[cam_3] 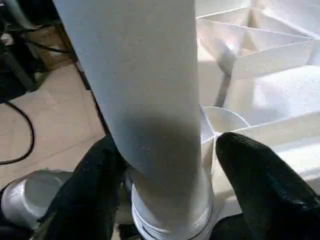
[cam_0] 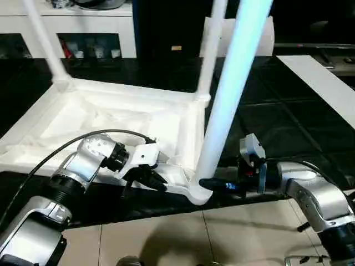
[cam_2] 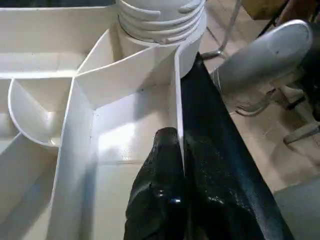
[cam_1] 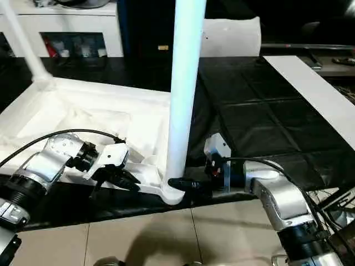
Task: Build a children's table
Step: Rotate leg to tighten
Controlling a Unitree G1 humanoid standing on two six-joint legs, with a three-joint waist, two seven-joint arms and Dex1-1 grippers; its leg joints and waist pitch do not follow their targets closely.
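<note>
The white plastic rectangular tabletop (cam_0: 111,119) lies upside down on a black mat (cam_1: 260,111), its ribbed underside facing up, with three long white tapered round legs standing in corner sockets: a far-left leg (cam_0: 47,44), a far-right leg (cam_0: 211,50) and a near leg (cam_0: 230,94) rising steeply at the corner closest to the robot.

The left gripper (cam_0: 147,176) is pinched shut on the tabletop's thin near rim wall, one black finger (cam_2: 155,190) inside the rim and the other outside, just left of the near corner socket (cam_2: 160,20).

The right gripper (cam_3: 165,200) straddles the base of the near leg with a finger (cam_3: 260,185) on either side; the jaws stand apart, and whether they press the leg I cannot tell.

Beneath both grippers the mat's edge meets beige floor tiles (cam_0: 183,235). To the right of the right gripper lies open black mat, bounded farther off by a flat white board (cam_1: 310,88). White cabinets (cam_0: 83,27) stand beyond the tabletop.
</note>
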